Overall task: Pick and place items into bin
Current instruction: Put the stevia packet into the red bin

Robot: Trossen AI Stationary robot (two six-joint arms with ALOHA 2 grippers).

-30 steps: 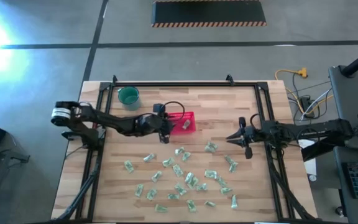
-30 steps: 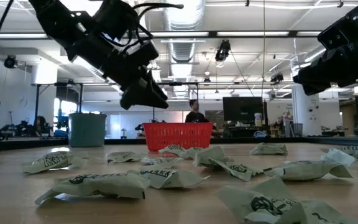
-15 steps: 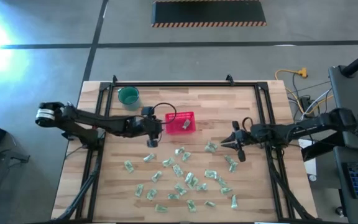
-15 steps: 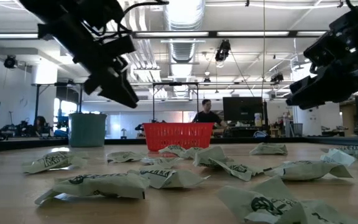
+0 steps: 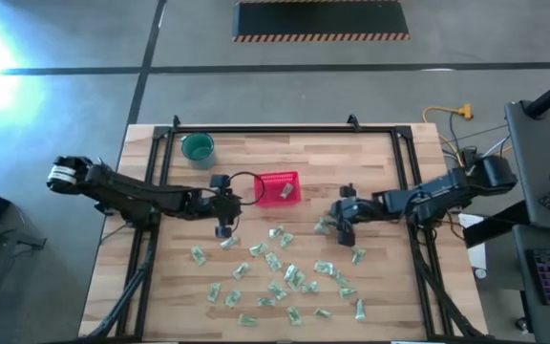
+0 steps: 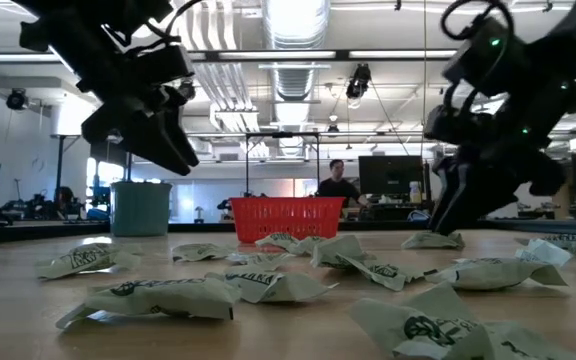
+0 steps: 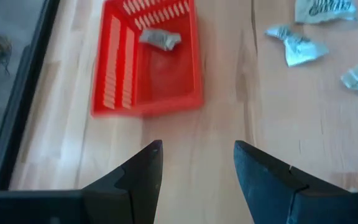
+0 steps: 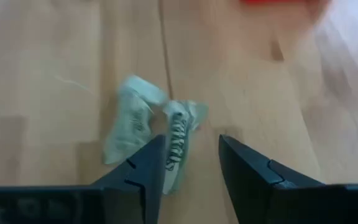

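The right gripper [image 8: 188, 165] hangs low with its fingers parted over a pale green-and-white crinkly packet [image 8: 148, 127], apparently lined up to straddle it. The small red mesh-sided plastic basket [image 5: 279, 187] sits mid-table within both arms' reach, one packet already inside. The left gripper [image 7: 196, 167], spread and empty, hovers just beside the basket.

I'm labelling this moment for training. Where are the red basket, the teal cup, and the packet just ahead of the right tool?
red basket [image 5: 295, 180]: high view, on its rim.
teal cup [image 5: 198, 147]: high view, centre of its opening.
packet [image 8: 178, 138]: right wrist view, on its printed middle, just ahead of the fingers.
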